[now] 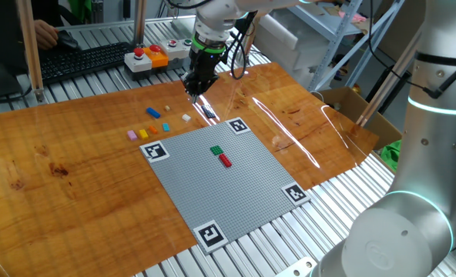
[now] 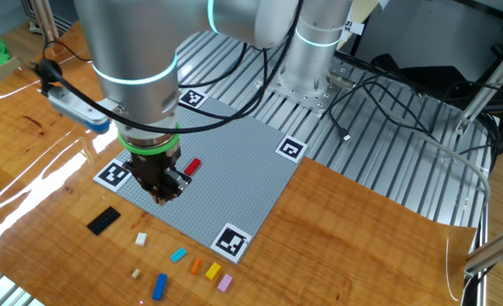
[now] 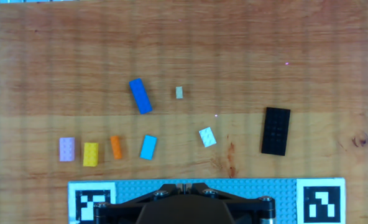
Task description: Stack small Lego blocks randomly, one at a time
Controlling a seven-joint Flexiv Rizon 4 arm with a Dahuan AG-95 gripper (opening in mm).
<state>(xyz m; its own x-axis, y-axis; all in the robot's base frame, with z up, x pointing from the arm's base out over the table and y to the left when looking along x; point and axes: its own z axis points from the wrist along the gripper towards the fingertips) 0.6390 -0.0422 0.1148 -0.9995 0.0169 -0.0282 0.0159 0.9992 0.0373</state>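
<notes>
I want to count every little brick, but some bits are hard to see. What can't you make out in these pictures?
- Small green plastic brick: hidden behind the arm in the other fixed view, beside the small red plastic brick.
- Tiny beige plastic brick: too small to count studs.

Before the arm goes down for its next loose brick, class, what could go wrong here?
1. The pink, yellow, orange and cyan bricks lie in a tight row, so the gripper may nudge a neighbour.
2. The beige piece is tiny and may slip out.
3. The red brick and green brick on the grey baseplate give a small target; a placement could miss.
</notes>
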